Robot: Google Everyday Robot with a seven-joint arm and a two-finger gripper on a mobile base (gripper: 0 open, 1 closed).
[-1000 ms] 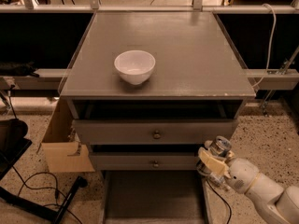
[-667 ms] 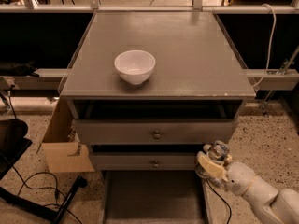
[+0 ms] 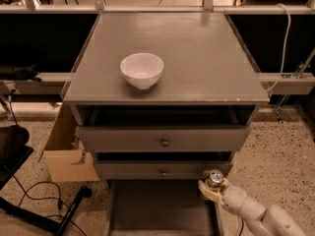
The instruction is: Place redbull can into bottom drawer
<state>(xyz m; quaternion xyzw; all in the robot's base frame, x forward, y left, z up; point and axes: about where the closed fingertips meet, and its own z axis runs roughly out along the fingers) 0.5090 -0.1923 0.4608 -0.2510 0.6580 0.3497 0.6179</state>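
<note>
The redbull can (image 3: 214, 178) shows only its silver top, upright, at the lower right. My gripper (image 3: 212, 188) is shut on the can, with pale fingers (image 3: 208, 193) wrapped around its body. It holds the can over the right wall of the bottom drawer (image 3: 162, 210), which is pulled open with a flat grey floor. My white arm (image 3: 266, 215) comes in from the lower right corner.
A white bowl (image 3: 141, 70) stands on the grey cabinet top (image 3: 197, 58). Two upper drawers with round knobs (image 3: 165, 142) stand slightly open. A cardboard box (image 3: 64, 151) sits left of the cabinet. Black cables and a stand leg (image 3: 64, 215) lie on the floor.
My gripper with the can has moved left and well down, closer to the open bottom drawer's right side.
</note>
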